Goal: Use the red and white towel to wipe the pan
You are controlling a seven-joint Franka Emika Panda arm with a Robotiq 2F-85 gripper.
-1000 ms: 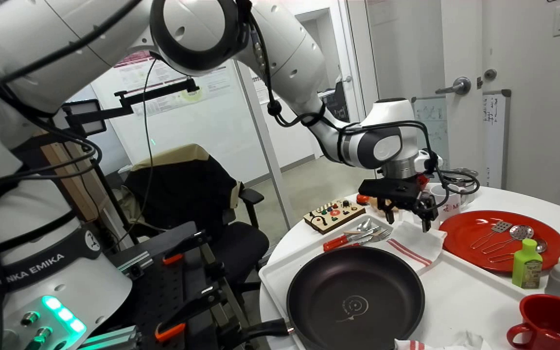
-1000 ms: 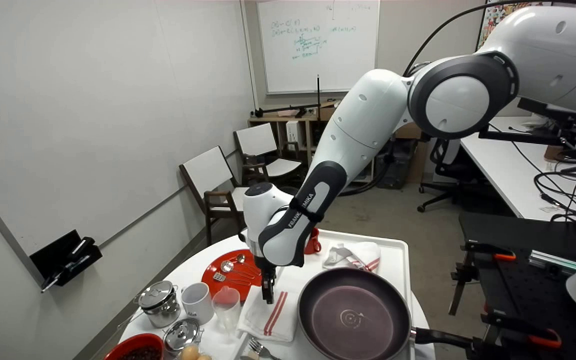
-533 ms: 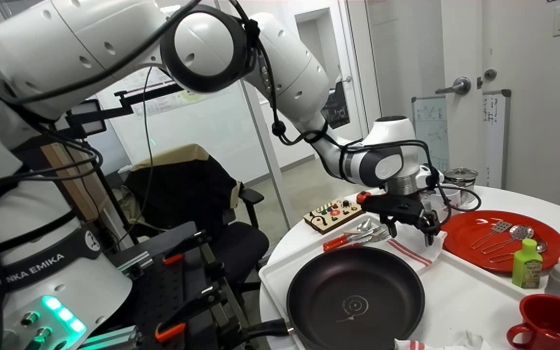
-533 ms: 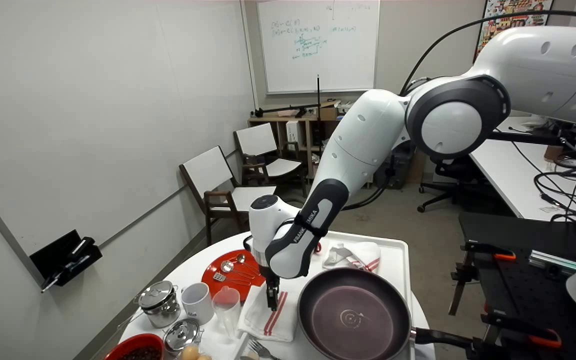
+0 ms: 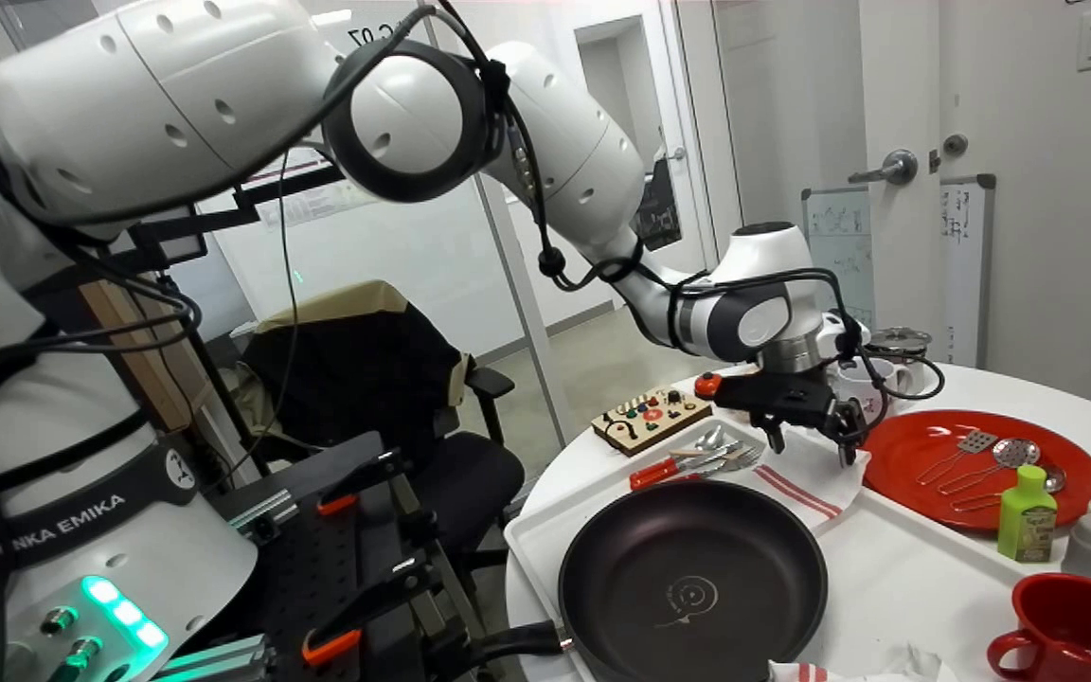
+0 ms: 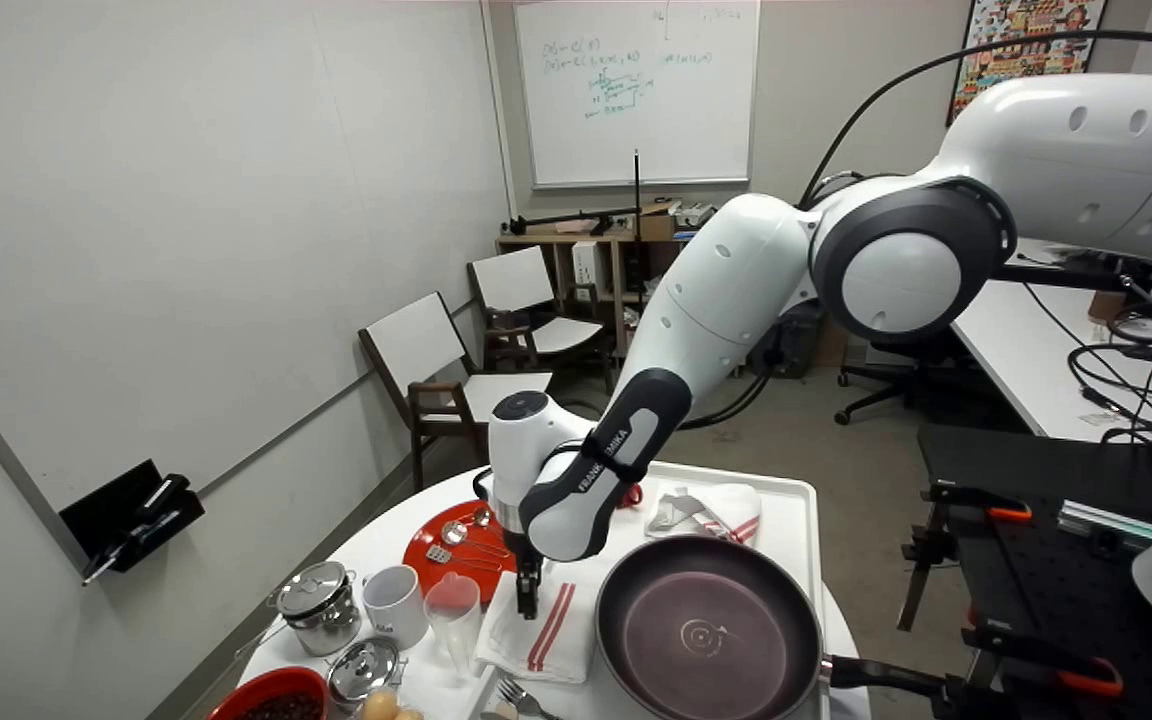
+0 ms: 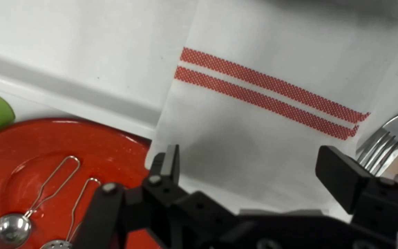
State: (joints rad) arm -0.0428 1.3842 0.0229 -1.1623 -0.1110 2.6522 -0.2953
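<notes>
The white towel with red stripes [image 5: 803,491] lies folded on the white tray beside the pan. It also shows in an exterior view [image 6: 556,632] and fills the middle of the wrist view [image 7: 261,93]. The dark pan [image 5: 692,568] stands on the tray, in both exterior views [image 6: 701,620]; it is out of the wrist view. My gripper [image 7: 248,155] is open, with nothing between its fingers. It points down over the towel's part near the red plate, in both exterior views [image 5: 812,451] [image 6: 528,608]. I cannot tell whether the fingertips touch the cloth.
A red plate [image 5: 896,493] with small strainers lies beside the towel. Red-handled cutlery [image 5: 669,466] lies at the towel's other side. Cups [image 6: 394,605], a clear glass [image 6: 453,620] and metal pots [image 6: 321,610] stand near. Another striped cloth [image 6: 736,505] carries cutlery. The pan's handle [image 5: 517,642] overhangs the table.
My open gripper has come down towards the towel, then shifted slightly towards the red plate side. The towel and pan have not moved.
</notes>
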